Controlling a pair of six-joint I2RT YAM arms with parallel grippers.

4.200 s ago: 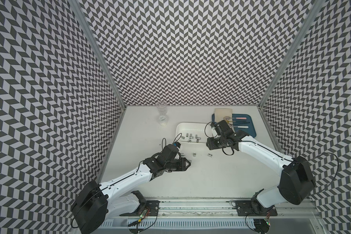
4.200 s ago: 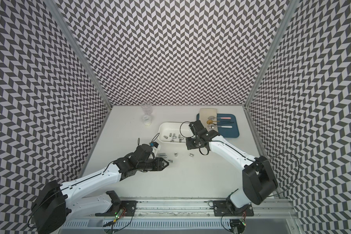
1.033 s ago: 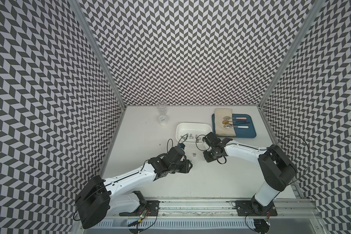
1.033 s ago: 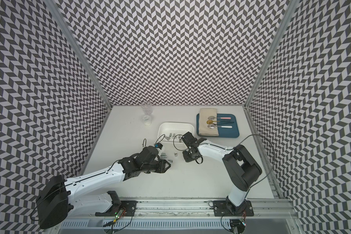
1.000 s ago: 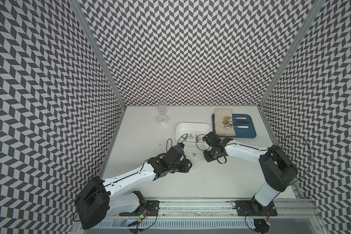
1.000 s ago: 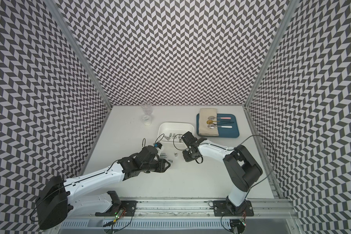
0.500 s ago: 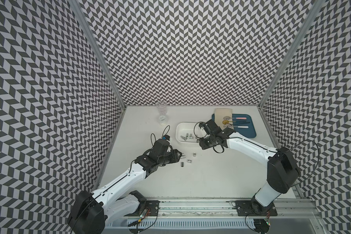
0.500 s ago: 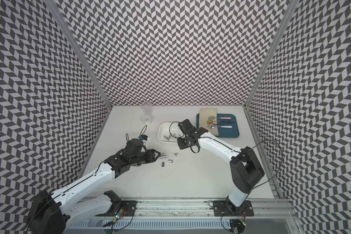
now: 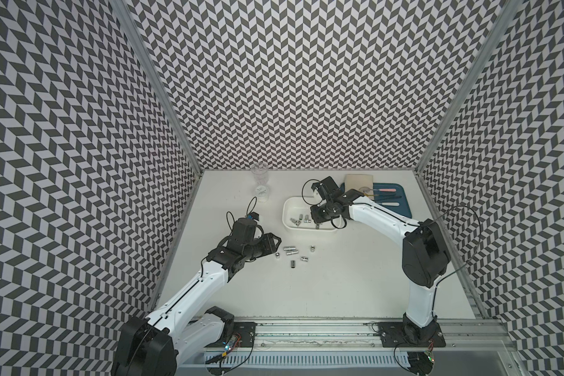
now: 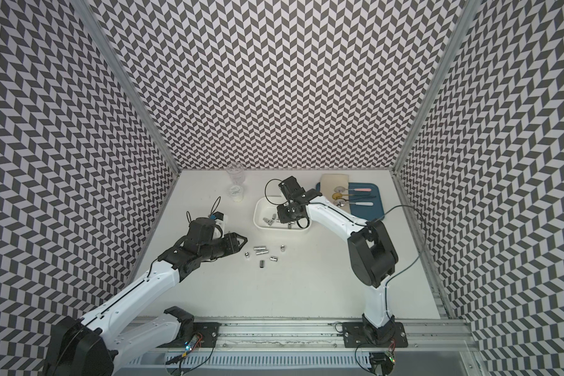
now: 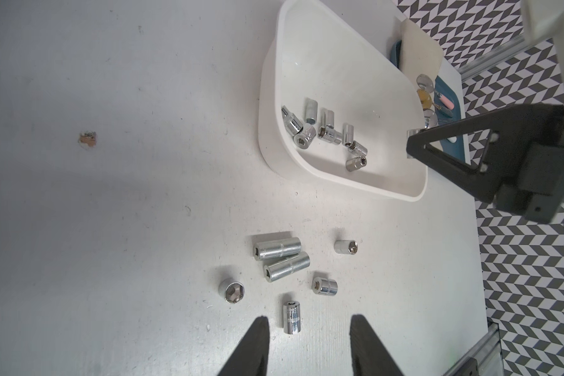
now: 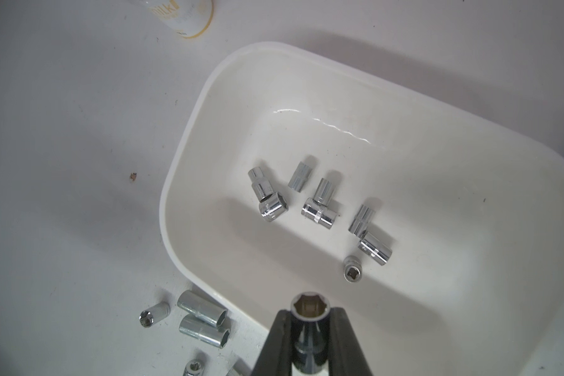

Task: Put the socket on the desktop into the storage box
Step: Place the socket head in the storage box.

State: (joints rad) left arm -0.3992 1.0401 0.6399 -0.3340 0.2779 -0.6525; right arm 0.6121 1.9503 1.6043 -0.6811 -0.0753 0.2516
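Desk [image 9: 339, 293] carries everything. Right arm [image 9: 375, 221] was down low by the loose pile a second ago. Now it is up and swung across, so the right jaws hang over the storage box [image 9: 286, 208], clamped on the held socket [image 12: 310, 328], hex end pointing out past the tips. The box floor lies directly below those jaws, near its front wall. The socket is not released yet.

Left arm [image 9: 205, 276] has pulled back from the pile. The left jaws stand apart with nothing between them, well above the desk.

Blue tray [image 9: 402, 210] sits beyond the right jaws and the cup [image 9: 260, 187] is well off to the side. Neither is touched.

Boxed sockets [image 12: 319, 215]: roughly eight, lying loose on the box floor ahead of the right jaws.

Loose sockets [image 11: 282, 257]: six on the desk just ahead of the left jaws, two long ones side by side and four short. The nearest short socket [image 11: 292, 317] lies almost in line with the gap between the left jaws.

Read: pick is done and carry is nearly done, so the right jaws only need to part for one more socket to land inside. That leaves six on the desk, and the left side looks placed for the next pick.
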